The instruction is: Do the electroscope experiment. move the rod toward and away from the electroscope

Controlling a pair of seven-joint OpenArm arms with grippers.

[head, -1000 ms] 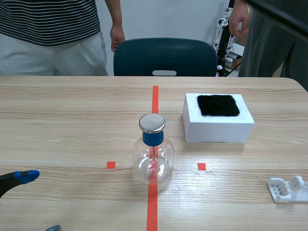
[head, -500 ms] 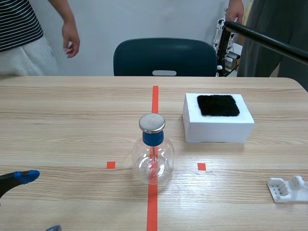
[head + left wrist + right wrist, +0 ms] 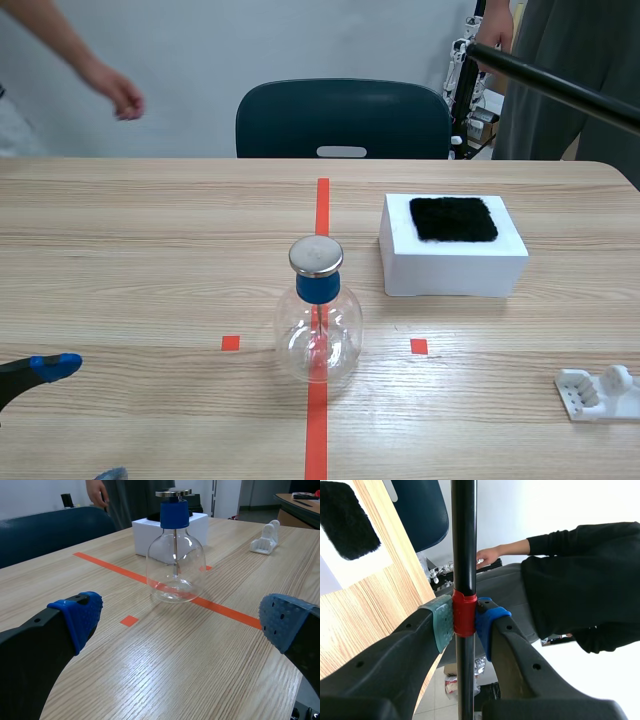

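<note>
One black rod [image 3: 464, 540], clamped at its red band by the right gripper [image 3: 464, 622], is held high over the worktop's [image 3: 150, 250] far right, well apart from the one electroscope [image 3: 318, 320] stood ahead of the left gripper [image 3: 182, 617], which is spread wide and empty, with one white box [image 3: 453, 262] and one white stand [image 3: 598, 392] set to its right.

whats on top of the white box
A black fuzzy cloth lies flat on the white box, with a white margin showing around it. The surface under the cloth is covered.
</note>
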